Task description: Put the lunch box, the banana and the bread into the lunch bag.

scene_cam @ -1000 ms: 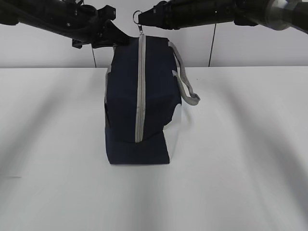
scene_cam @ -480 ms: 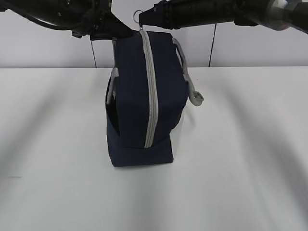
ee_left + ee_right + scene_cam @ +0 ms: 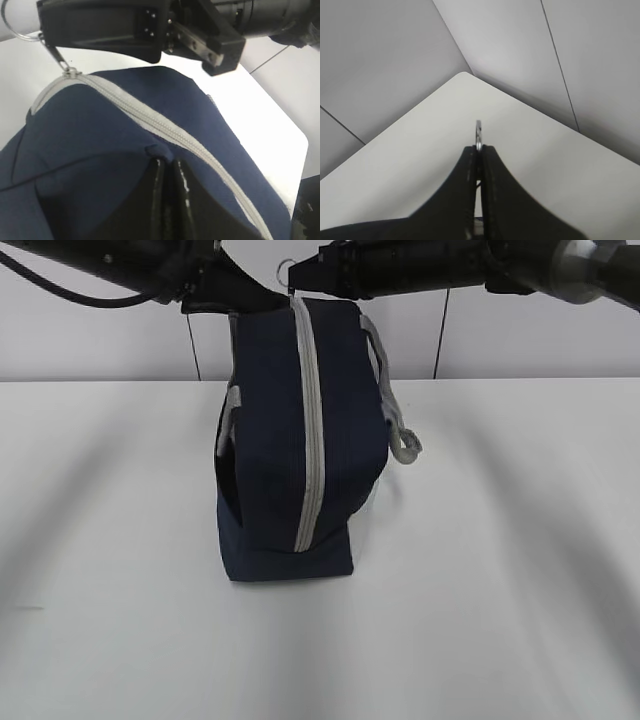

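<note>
The navy lunch bag [image 3: 265, 440] stands on end on the white table, its grey zipper [image 3: 312, 420] running closed down the near face. Pinching a fold of the bag's top fabric [image 3: 159, 150], my left gripper [image 3: 167, 161] is shut; in the exterior view it sits at the bag's upper left corner [image 3: 235, 302]. My right gripper [image 3: 478, 147] is shut on the metal zipper pull ring [image 3: 478, 131], right above the bag's top [image 3: 293, 278]. The ring [image 3: 15, 27] also shows in the left wrist view. Lunch box, banana and bread are out of view.
A grey webbing handle [image 3: 397, 435] hangs off the bag's right side. The white table [image 3: 500, 560] spreads around the bag. A pale panelled wall [image 3: 520, 340] stands behind the table's far edge.
The left arm has moved up along the bag's top. The bag has turned slightly, so its white side panel no longer shows. The right gripper has stayed in place on the ring.
</note>
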Robot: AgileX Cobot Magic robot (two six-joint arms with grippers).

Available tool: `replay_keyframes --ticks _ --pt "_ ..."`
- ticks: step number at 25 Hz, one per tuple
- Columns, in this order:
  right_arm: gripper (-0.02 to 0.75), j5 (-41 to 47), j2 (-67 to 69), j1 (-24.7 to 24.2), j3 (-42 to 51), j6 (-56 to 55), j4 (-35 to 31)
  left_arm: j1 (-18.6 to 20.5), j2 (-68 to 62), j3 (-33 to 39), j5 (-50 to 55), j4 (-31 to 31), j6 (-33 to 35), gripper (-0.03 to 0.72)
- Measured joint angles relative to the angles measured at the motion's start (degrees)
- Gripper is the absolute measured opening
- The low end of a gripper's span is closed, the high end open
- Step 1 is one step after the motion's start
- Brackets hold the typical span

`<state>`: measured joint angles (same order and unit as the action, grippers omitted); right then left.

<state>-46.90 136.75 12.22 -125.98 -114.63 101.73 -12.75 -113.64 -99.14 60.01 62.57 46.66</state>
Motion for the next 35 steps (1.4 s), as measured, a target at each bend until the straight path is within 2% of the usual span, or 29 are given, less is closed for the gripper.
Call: replay_keyframes --ticks 16,23,25,31,33,35 --pt "0.006 0.33 1.5 0.0 0.0 -2.49 -0.54 0.1 1.81 0.1 2.63 -1.72 2.24 -0.004" --pt "0.027 0.07 1.61 -0.11 0.0 -3.58 0.95 0.1 1.81 0.1 1.1 -2.52 -2.16 -0.004" --pt "0.094 -0.26 1.61 -0.11 -0.79 -4.6 4.01 0.1 1.81 0.1 0.95 -2.55 -2.43 -0.004" --pt "0.431 -2.33 1.61 -0.97 -6.47 -7.72 4.27 0.1 1.81 0.1 -1.63 -2.93 -4.24 -0.003" --pt "0.482 -4.58 1.61 -1.2 -9.44 -8.08 4.27 0.1 1.69 0.1 -3.24 -4.53 -6.44 -0.003" --pt "0.499 -7.64 1.61 -1.42 -12.21 -8.71 4.27 0.1 1.45 0.1 -4.94 -6.46 -9.51 -0.003"
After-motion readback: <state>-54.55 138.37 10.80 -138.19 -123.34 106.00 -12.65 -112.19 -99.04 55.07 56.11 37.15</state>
